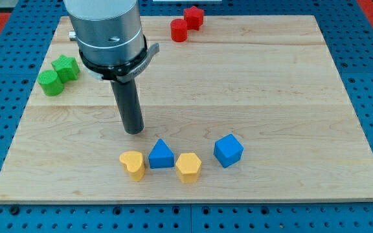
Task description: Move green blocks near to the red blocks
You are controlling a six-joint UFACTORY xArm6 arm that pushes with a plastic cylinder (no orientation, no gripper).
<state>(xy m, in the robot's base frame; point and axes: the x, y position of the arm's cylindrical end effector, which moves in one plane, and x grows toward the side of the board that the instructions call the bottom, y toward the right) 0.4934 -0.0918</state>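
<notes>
Two green blocks lie at the view's left: a green cylinder (51, 82) and a green star-like block (65, 67), touching each other. Two red blocks lie at the view's top: a red cylinder (179, 30) and a red star-like block (193, 16), touching. My tip (133, 130) rests on the wooden board (283, 84) left of centre, well to the right and below the green blocks, and just above the row of yellow and blue blocks.
A row near the view's bottom: a yellow heart block (133, 165), a blue triangle (161, 155), a yellow hexagon block (188, 167), a blue cube (228, 150). A blue pegboard surrounds the board.
</notes>
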